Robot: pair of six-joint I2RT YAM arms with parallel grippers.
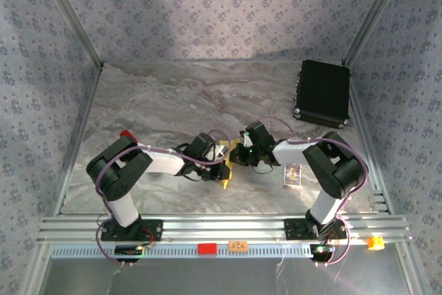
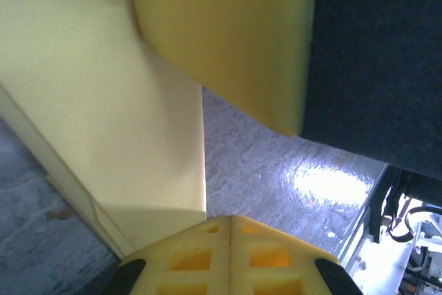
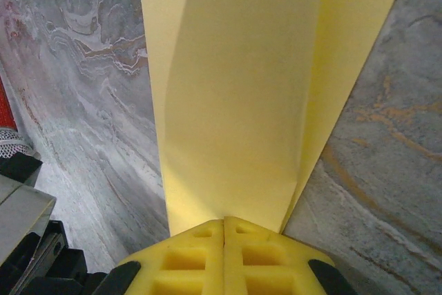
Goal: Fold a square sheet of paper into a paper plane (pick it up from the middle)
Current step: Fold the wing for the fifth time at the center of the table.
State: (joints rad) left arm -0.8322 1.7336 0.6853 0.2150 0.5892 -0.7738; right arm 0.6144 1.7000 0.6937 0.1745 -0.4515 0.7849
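Yellow square sheet of paper point(image 3: 242, 94) is pinched by my left gripper point(image 2: 230, 229) and right gripper point(image 3: 224, 231), pressed together, above the table's point(image 1: 173, 101) near-edge middle.

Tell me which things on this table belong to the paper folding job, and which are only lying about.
Belonging to the job:
- yellow paper sheet, partly folded
- left jaws and right jaws, both shut on the sheet

Only lying about:
- black case, at the far right
- small printed card, beside the right arm
- red object, behind the left arm
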